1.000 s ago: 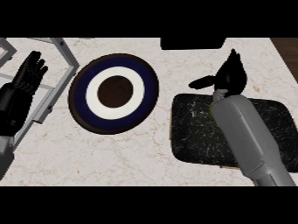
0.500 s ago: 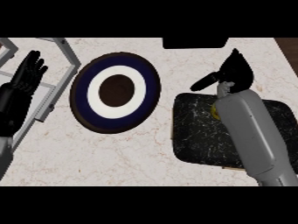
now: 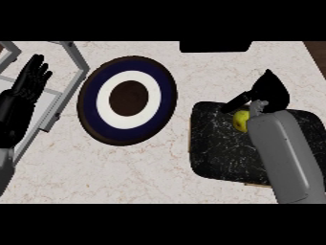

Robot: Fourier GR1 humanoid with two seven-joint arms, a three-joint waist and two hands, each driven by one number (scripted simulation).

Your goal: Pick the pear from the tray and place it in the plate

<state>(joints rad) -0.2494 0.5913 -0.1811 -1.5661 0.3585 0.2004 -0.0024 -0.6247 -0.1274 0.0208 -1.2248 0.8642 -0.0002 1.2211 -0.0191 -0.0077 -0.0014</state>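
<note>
At nine o'clock the left hand (image 3: 17,103) rests, fingers straight and released. The plate (image 3: 126,64) lies mid-bench (image 3: 123,167). On the tray (image 3: 215,153) at four o'clock, the right hand's (image 3: 270,91) fingers curl, not yet grasping the pear (image 3: 242,119) at the tray's twelve o'clock edge.

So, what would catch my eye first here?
Probably the round plate with its dark blue and white rings, left of centre on the pale counter. Next, the right hand over the far edge of the black tray at right, a yellow pear peeking out beside its wrist. The left hand rests open at the left edge.
</note>
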